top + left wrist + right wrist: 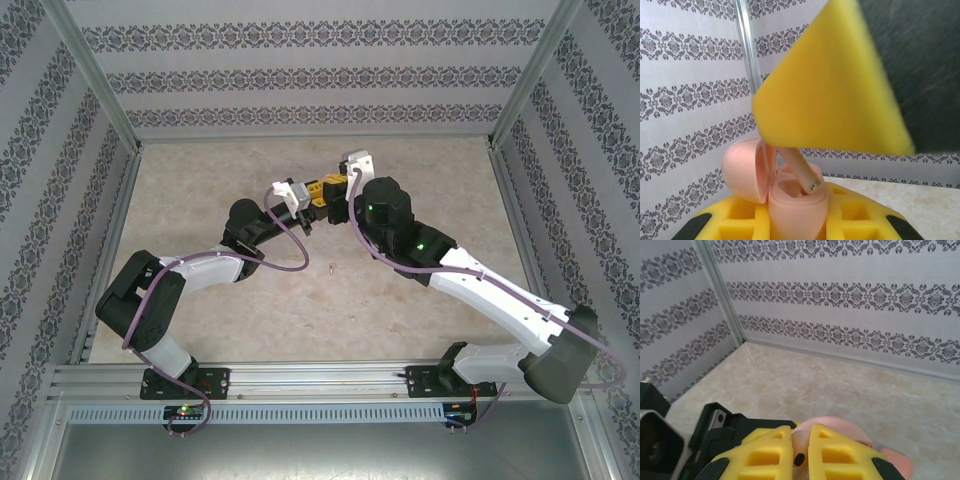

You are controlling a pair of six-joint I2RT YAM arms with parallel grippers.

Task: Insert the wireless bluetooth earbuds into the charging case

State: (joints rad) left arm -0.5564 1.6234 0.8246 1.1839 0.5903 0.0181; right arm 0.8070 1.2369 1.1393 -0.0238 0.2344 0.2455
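A pale salmon charging case (795,207) stands upright with its lid (742,170) swung open to the left. My left gripper (795,225) is shut on its body. A salmon earbud (801,170) slants down from above, and its stem tip is at the mouth of a socket in the case. My right gripper (800,457) is shut on that earbud (801,452), whose head with a dark spot shows between the yellow fingers (840,455). The case's rounded lid (845,426) sits just beyond them. From above, the left gripper (303,200) and right gripper (335,188) meet above mid-table.
One small earbud (331,268) lies on the beige table (400,300) in front of the grippers. Patterned walls and metal frame posts (95,80) enclose the table on three sides. The left arm's purple cable (290,255) loops low over the surface.
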